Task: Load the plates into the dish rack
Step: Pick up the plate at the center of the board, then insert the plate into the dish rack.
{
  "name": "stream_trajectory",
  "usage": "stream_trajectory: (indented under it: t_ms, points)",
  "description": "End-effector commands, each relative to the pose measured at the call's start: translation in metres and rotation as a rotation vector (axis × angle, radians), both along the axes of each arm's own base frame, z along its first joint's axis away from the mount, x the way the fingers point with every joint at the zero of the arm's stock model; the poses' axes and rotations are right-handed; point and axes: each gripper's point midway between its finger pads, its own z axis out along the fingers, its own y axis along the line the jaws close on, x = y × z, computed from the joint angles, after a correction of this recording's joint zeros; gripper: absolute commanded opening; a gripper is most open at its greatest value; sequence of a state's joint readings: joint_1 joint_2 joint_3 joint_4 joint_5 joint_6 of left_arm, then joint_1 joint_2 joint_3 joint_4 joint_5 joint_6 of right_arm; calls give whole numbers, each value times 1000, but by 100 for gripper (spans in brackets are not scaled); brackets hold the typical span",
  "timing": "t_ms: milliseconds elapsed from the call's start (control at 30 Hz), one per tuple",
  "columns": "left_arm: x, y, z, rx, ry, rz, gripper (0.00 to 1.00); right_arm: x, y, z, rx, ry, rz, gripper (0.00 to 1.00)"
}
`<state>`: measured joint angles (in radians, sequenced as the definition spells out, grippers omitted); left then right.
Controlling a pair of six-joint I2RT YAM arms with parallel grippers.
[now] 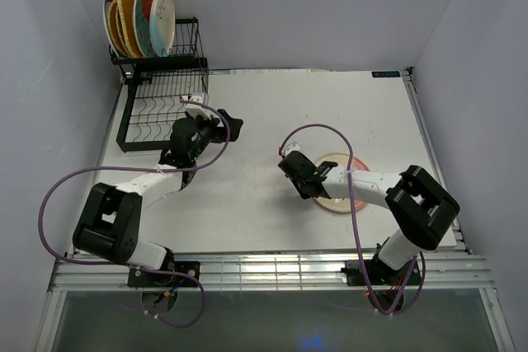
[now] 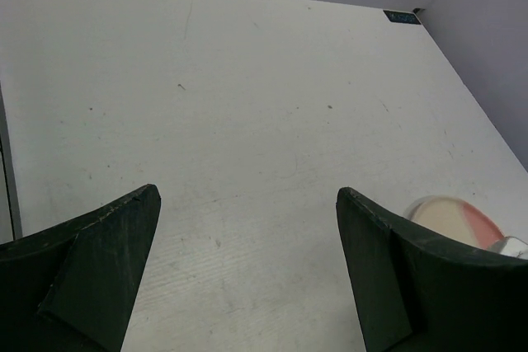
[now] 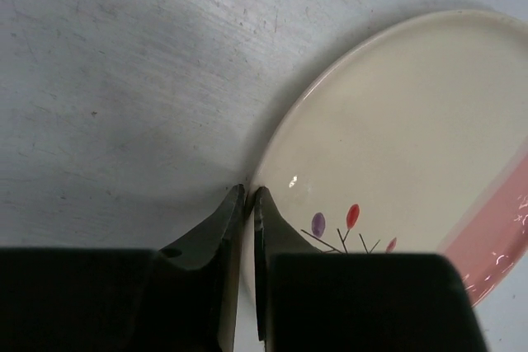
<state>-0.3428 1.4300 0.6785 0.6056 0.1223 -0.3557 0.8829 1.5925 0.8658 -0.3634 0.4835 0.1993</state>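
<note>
A cream-pink plate (image 1: 337, 202) (image 3: 412, 138) lies flat on the white table, right of centre. My right gripper (image 1: 309, 190) (image 3: 249, 190) is shut on its left rim, one finger under the edge and one on top. The same plate (image 2: 450, 218) shows at the lower right of the left wrist view. Several plates (image 1: 139, 22) stand upright in the raised upper basket of the black wire dish rack (image 1: 161, 109) at the back left. My left gripper (image 1: 224, 131) (image 2: 247, 195) hovers just right of the rack, open wide with only bare table between its fingers.
The rack's lower slotted section (image 1: 157, 121) holds no plates. Grey walls close in the table on the left, back and right. A purple cable (image 1: 355, 204) loops over the right arm and across the plate.
</note>
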Motion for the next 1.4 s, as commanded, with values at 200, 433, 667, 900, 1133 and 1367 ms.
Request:
stream_trajectory:
  t_ms: [200, 433, 667, 900, 1133, 1367]
  points:
    - [14, -15, -30, -189, 293, 65, 96, 34, 45, 39, 176, -216, 182, 8]
    - [6, -39, -49, -249, 440, -32, 95, 40, 63, 56, 226, -312, 277, 8]
    - [-2, -57, -69, -288, 597, -105, 93, 41, 80, 59, 244, -352, 349, 8]
    - [-14, -77, -93, -328, 735, -181, 89, 43, 111, 70, 286, -385, 420, 8]
    - [-26, -93, -104, -326, 787, -236, 87, 39, 146, 86, 334, -437, 497, 8]
    - [-32, -98, -109, -344, 830, -264, 87, 28, 176, 100, 361, -474, 559, 8]
